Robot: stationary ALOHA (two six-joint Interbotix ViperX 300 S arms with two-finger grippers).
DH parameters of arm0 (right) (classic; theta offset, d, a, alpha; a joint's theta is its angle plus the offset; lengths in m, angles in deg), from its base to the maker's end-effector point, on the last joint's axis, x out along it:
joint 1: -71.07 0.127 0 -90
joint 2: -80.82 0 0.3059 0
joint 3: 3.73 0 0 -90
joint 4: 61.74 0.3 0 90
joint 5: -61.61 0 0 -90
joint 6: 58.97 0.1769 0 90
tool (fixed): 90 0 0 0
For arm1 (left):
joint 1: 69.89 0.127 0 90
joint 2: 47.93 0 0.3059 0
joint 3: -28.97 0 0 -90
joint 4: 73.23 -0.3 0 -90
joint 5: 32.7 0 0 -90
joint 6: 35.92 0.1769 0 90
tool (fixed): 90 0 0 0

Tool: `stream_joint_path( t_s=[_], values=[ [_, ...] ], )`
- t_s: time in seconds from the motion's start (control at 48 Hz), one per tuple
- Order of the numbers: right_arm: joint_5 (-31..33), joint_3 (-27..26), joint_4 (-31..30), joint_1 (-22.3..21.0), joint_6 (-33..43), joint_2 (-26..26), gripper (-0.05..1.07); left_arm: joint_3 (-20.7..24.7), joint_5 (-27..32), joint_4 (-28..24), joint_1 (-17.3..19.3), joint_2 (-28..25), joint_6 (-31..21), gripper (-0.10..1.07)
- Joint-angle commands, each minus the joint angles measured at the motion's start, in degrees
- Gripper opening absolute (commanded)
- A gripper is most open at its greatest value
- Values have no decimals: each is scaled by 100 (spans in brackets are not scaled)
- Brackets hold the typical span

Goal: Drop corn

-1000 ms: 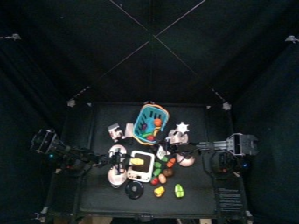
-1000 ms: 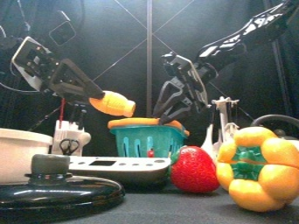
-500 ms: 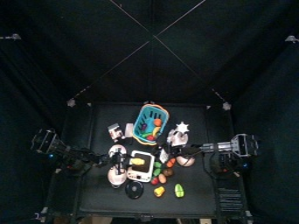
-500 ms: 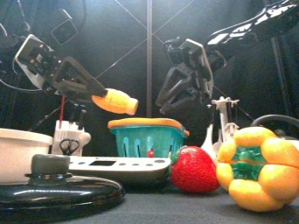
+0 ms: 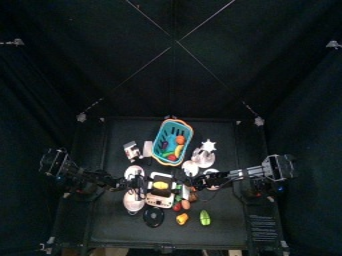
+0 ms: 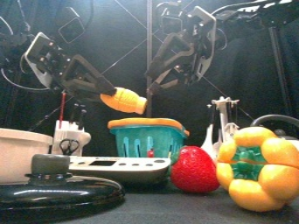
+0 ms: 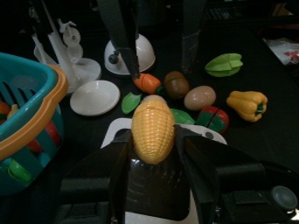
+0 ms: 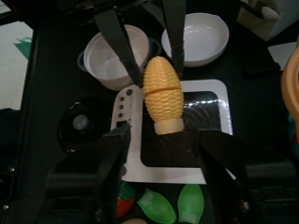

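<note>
Left gripper point(image 7: 156, 179) clamps the corn point(image 7: 155, 129) between its fingers, high above the white cooktop point(image 8: 176, 122), beside the teal basket point(image 6: 147, 138). Right gripper point(image 8: 162, 166) hovers above, spread wide, empty. Let go here and the corn likely bounces off the cooktop, missing the basket.
</note>
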Motion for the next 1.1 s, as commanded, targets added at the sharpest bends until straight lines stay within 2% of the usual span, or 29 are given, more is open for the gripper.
stream_joint_path(
  t_s=[0.0, 0.104, 0.479, 0.542, 0.875, 1.083],
  values=[
    [-26, -202, -18, 9, 0, 44, 96, 167, -26, -18, 0, 18, 0, 59],
    [0, -316, -44, 9, -9, 202, 102, 220, -26, -26, -9, 9, 0, 59],
    [62, -589, -211, -18, 9, 580, 100, 378, -26, -70, -35, -132, -9, 59],
    [70, -598, -202, -18, 9, 580, 97, 387, -26, -70, -35, -132, -9, 59],
    [70, -580, -114, -18, 9, 580, 68, 396, -26, -62, -18, -105, -62, 61],
    [70, -580, -97, 9, 9, 606, 61, 378, -26, -62, 18, -97, -132, 77]
  ],
)
